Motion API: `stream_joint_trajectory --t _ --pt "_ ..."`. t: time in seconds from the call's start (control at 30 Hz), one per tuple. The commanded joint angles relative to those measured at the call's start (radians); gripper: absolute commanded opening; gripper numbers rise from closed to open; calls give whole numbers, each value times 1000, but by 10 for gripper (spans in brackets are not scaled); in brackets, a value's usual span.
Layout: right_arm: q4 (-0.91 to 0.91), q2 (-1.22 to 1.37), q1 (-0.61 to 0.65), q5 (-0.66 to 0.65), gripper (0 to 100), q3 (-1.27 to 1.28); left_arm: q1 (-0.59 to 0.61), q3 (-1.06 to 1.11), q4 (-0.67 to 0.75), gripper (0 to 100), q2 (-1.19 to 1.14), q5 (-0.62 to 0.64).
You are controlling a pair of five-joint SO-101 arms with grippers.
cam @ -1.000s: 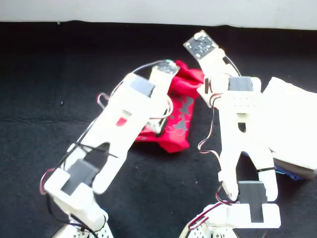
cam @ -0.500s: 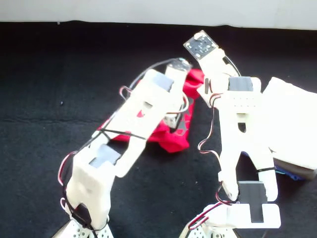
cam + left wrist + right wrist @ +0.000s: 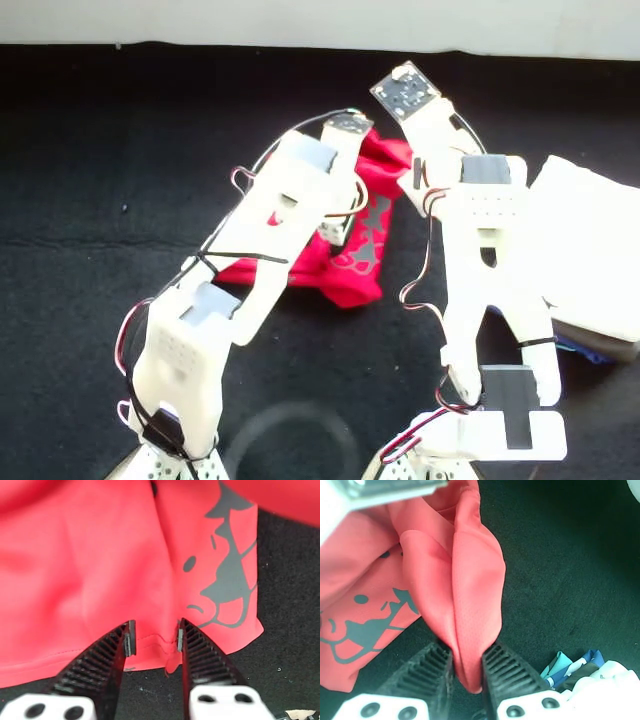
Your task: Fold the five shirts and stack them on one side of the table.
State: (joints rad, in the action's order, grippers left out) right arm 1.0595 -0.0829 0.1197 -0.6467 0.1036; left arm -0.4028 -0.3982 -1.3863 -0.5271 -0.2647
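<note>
In the high view, looking steeply down from a fixed spot above the near side, facing across the black counter toward its far edge, from well back, taking in the red shirt and the folded stack together. In the left wrist view, riding just behind the left claw, peering out along it, hanging very near the red shirt's hem and grey print. In the right wrist view, sitting just behind the right claw, facing down past it, close on a fold of the same shirt, catching a corner of the stack. Sharing the printed shirt across all three views.
</note>
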Motion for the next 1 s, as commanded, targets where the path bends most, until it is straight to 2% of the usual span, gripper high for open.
stream_joint_trajectory --t 0.0,0.23,0.37,0.53,0.6,0.77,0.97 --pt "5 -12 -25 12 8 -1 4 -31 3 147 5 8" --pt "5 -12 -25 11 8 -4 2 50 12 147 5 5" --pt "5 -13 -25 11 8 -4 8 114 63 142 5 5" --pt "5 -15 -25 11 8 -5 8 107 74 7 15 3" --pt "5 -19 -25 11 8 -7 10 77 68 9 18 3" --pt "5 -96 -25 9 8 -7 35 -91 -87 7 70 2" --pt "1 -257 -44 6 8 -16 166 -314 -238 7 211 2"
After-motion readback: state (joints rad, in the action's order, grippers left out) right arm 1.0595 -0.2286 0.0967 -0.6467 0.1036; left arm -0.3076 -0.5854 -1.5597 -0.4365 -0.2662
